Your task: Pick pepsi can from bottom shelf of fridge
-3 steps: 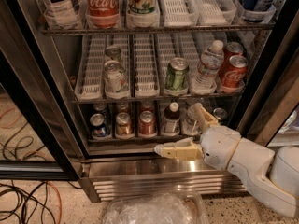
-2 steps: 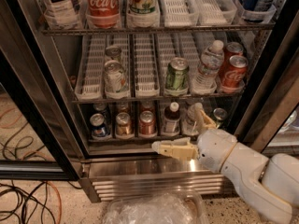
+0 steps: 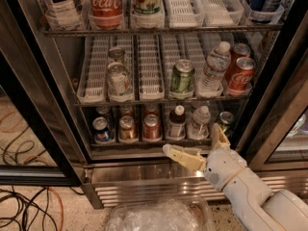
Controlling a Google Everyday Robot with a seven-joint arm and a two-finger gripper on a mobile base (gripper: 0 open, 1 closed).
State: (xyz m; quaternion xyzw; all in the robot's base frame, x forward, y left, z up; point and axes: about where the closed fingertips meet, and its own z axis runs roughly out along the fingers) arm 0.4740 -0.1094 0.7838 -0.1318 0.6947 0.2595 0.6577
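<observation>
Since a moment ago your white-bodied, cream-fingered tool [image 3: 191, 139] has crept slightly down and to the right, closer to the shelf lip; the cans have not shifted. Its two fingers are spread wide with nothing between them, one pointing left along the lip, the other pointing up. It hangs in front of the right half of the low wire-rack worktop with white slotted lanes [image 3: 134, 148], the lowest tier of the black-framed glass-door fridge [image 3: 33, 114].

The upright finger covers part of a dark can with a silver top [image 3: 225, 118] at the far right, so you cannot read its label. The small blue pepsi can with a silver top [image 3: 102, 129] stands at the front of the leftmost lane, well apart from the tool. A second can behind it sits in shadow and is hard to identify.

Between the pepsi can and the tool stand an orange-brown can [image 3: 127, 128], a red can [image 3: 151, 127], a dark bottle with a white cap [image 3: 177, 123] and a clear water bottle [image 3: 198, 124]. The bottles on the top tier are cut off by the frame edge.
</observation>
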